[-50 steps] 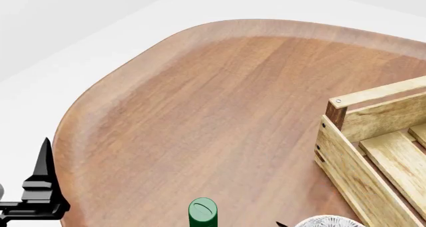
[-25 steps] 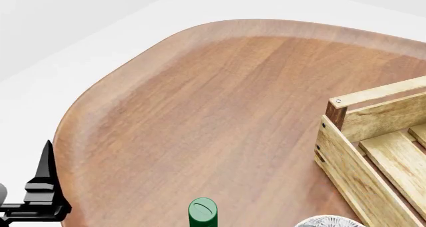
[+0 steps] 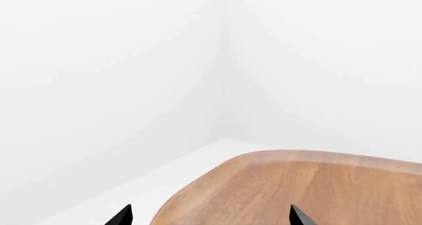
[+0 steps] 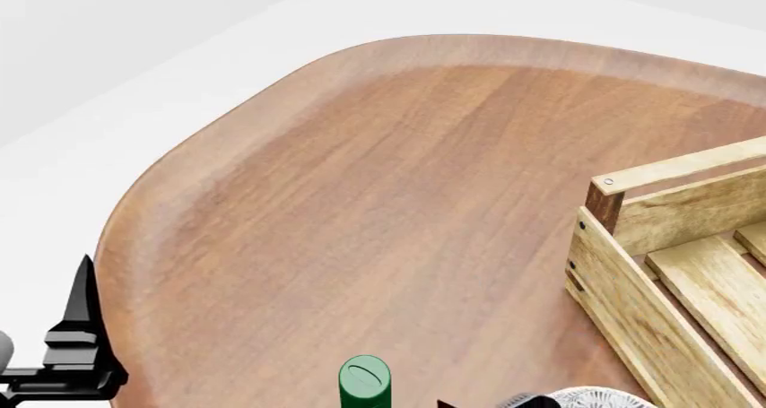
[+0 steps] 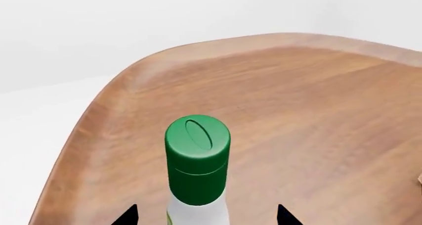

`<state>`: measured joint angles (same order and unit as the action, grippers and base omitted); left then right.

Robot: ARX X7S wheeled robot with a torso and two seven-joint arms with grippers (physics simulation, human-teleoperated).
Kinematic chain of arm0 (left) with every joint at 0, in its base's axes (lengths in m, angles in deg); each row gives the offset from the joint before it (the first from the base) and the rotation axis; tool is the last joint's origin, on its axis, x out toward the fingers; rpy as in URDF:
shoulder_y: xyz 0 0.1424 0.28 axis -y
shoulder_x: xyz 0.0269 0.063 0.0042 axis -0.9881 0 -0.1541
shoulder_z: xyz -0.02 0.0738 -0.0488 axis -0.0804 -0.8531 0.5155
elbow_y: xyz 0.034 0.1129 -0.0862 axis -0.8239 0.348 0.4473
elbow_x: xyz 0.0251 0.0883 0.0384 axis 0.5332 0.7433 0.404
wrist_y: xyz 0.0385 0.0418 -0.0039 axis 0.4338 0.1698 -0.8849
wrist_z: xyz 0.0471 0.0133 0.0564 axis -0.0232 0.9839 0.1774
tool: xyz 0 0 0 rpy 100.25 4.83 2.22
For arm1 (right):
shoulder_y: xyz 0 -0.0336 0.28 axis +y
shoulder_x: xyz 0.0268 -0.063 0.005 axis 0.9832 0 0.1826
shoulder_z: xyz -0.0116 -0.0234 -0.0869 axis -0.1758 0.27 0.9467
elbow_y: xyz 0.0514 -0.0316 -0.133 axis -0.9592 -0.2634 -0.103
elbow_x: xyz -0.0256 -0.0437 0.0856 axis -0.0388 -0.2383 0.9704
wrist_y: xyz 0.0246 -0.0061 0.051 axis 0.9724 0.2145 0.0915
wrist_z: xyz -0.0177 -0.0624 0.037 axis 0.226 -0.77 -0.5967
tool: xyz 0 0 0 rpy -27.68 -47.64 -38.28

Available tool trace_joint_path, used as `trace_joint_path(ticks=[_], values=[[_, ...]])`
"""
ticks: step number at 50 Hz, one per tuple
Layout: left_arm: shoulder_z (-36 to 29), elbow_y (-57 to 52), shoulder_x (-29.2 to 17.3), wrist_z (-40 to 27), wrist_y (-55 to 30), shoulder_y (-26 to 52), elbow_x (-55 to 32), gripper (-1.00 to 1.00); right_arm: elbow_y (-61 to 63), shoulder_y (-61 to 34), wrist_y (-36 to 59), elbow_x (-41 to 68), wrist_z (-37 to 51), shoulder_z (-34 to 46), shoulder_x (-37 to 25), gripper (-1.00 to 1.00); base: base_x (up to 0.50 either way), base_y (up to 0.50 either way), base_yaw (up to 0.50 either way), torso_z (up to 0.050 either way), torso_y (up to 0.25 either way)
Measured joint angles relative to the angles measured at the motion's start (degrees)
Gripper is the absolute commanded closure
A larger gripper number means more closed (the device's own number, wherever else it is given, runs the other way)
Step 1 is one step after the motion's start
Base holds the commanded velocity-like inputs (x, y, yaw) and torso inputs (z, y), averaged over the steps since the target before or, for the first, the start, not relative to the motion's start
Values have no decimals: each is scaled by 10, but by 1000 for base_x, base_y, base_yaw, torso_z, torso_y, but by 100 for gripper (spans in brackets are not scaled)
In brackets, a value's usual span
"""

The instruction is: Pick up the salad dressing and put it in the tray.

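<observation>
The salad dressing (image 4: 364, 386) stands upright at the near edge of the wooden table, with a bright-green cap, a darker green upper part and a white body. In the right wrist view the bottle (image 5: 197, 160) stands between the two fingertips of my right gripper (image 5: 206, 217), which is open and not touching it. The tray (image 4: 670, 273), a light-wood slatted crate with dark corner posts, stands at the right. My left gripper (image 4: 82, 332) hangs at the table's left edge; it is open and empty in its wrist view (image 3: 209, 218).
A grey-white patterned bowl (image 4: 589, 397) shows partly at the bottom, between the bottle and the tray. The round-cornered wooden table (image 4: 396, 184) stretches away from me, with white floor around it. The table's corner also shows in the left wrist view (image 3: 310, 185).
A dark tip of my right gripper has come into the bottom of the head view, closer to the bottle than one second ago. The left gripper has sunk slightly. The bottle has not moved.
</observation>
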<state>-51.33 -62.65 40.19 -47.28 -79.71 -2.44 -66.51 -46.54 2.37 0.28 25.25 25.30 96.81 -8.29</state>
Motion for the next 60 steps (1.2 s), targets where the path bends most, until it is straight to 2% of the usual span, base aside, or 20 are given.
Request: trace_joint_path(ticks=[29,60], values=[[-3,2,-5,-4,6,-2,-5,-100,-41,-28,-26,-26,-1,32,29,-100,0,0,0,0,0],[-4,5,-10,-7,12,-3,-12,-100,-149,-77,-39,-38,-10,52,64,-100,0,0,0,0,0]])
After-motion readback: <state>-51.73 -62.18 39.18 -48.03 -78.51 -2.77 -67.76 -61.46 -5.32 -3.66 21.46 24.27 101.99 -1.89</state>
